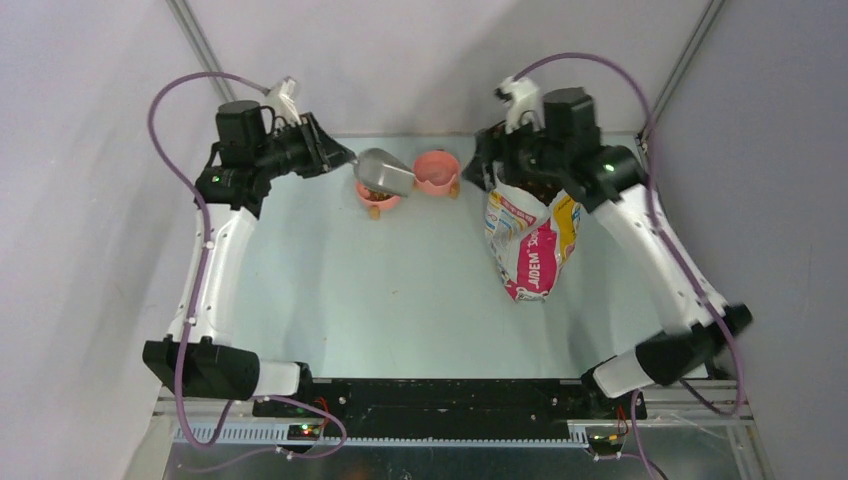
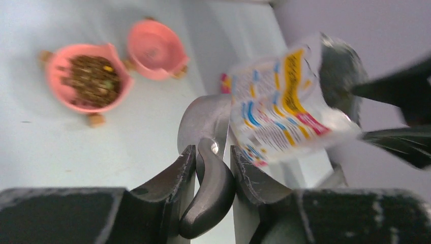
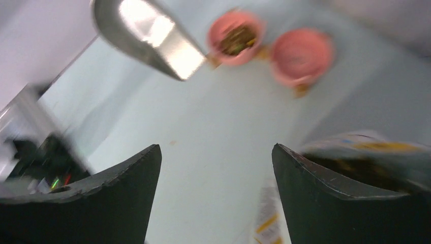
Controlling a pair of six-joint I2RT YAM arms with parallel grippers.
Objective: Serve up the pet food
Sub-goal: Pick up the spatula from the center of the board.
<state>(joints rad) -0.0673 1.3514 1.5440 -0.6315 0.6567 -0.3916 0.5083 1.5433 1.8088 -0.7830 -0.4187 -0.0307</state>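
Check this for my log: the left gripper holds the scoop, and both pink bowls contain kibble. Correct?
Not quite. The left gripper does hold the scoop, but only one pink bowl contains kibble; the other pink bowl is empty. The left wrist view shows it.

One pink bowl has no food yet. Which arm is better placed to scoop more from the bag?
Left. The left gripper is shut on the handle of the scoop, close to the empty bowl. The right gripper is open by the bag, with no tool.
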